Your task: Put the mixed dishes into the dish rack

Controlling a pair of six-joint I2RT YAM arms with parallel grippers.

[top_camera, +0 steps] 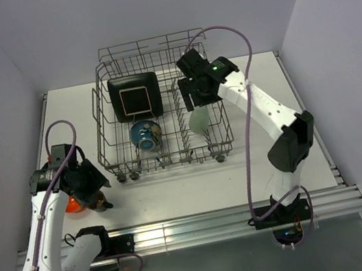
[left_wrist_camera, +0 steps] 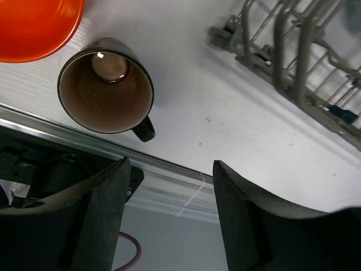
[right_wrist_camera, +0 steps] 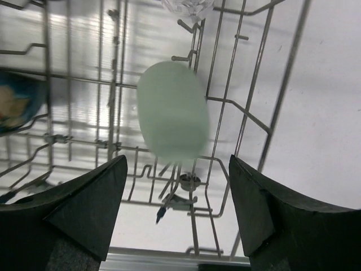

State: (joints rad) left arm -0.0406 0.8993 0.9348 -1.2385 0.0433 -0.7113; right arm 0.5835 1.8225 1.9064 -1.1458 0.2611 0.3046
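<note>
A white worktop (top_camera: 175, 185) sits between plain pale walls, with a metal rail along its near edge; no writing is legible. The left end effector (left_wrist_camera: 170, 164) is spread and empty, and just beyond it are the dark brown mug (left_wrist_camera: 107, 84) and the orange bowl (left_wrist_camera: 34, 22). The right end effector (right_wrist_camera: 177, 164) is spread over the grey wire dish rack (top_camera: 104, 113). Below its fingers, untouched, is the blurred pale green cup (right_wrist_camera: 172, 110). To its left, inside the rack, are the black square plate (top_camera: 134, 96) and the blue bowl (top_camera: 145, 134).
</note>
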